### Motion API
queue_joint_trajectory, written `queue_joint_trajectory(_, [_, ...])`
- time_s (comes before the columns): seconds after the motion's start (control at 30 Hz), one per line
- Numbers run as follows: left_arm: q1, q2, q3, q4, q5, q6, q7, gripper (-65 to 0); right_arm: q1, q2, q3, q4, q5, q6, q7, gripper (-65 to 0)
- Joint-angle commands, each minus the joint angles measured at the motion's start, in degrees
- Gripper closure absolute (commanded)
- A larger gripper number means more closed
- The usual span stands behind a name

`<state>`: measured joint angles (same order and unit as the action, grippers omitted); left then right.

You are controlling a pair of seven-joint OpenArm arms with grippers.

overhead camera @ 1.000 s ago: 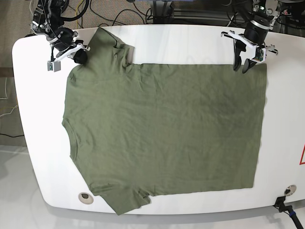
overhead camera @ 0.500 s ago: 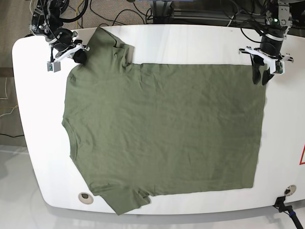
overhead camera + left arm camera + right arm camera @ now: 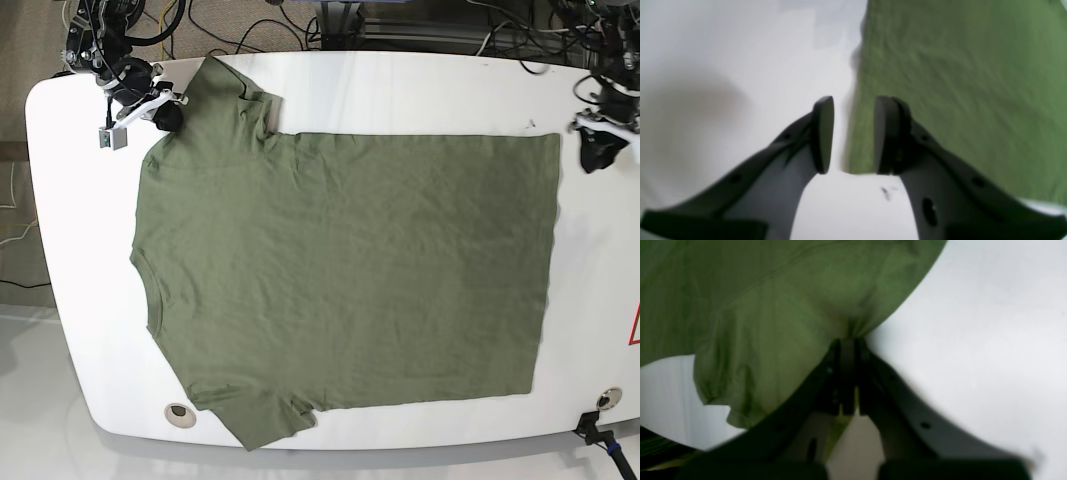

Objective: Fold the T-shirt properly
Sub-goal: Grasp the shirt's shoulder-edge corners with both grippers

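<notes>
1. I read no writing on the plain olive-green cotton T-shirt (image 3: 345, 280), spread flat across the white desk (image 3: 400, 90).
2. My right end effector (image 3: 848, 346) pinches its sleeve at the far corner.
3. Left end effector (image 3: 850, 133) hangs spread beside the hem, holding nothing; its wrist view is blurred.

White table (image 3: 400, 90) with rounded corners, smooth and glossy. Spread flat across most of it: olive T-shirt (image 3: 340, 280), collar toward the base view's left edge, hem toward the right, one sleeve near the far edge, the other near the near edge. Slightly wrinkled. Bare white strips along the far side, the right end and the near-left corner. Set into the top near the front: round grommet (image 3: 178, 412) at left, another (image 3: 609, 398) at right. Small dark mark (image 3: 531, 125) just beyond the hem's far corner.
</notes>
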<state>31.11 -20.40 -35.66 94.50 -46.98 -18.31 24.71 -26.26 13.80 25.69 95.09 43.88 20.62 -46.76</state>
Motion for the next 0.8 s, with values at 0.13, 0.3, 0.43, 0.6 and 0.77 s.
queue_joint_trajectory(0.13, [-1.53,-0.77,-18.06,-5.56,-16.48,-3.8,12.95,-18.1,-0.52,0.46,0.65,0.36,-0.23,-0.35,-0.25,0.0])
queue_joint_trajectory(0.3, [-4.13,-0.83,-25.06,-14.35,-18.74,-5.89,21.67,-19.8,-0.78,0.48,0.63,0.64,-0.3,-0.35,-0.32,0.0])
queue_joint_trajectory(0.43, [-4.69,-0.22,-24.55,-16.12,-17.88,-6.36,23.17,-19.8,-1.68,0.34,0.57,1.14,-0.78,-0.93,-1.19,0.0])
queue_joint_trajectory(0.6, [-5.47,0.23,-19.91,-16.79,-16.82,-5.97,25.01,-19.4,-2.6,0.21,0.58,1.62,-0.62,-0.71,-1.03,0.0])
queue_joint_trajectory(0.77, [-6.59,1.0,-14.36,-17.16,-16.51,-5.7,26.98,-19.2,-3.12,0.33,0.55,1.96,-0.43,-0.74,-0.96,0.0])
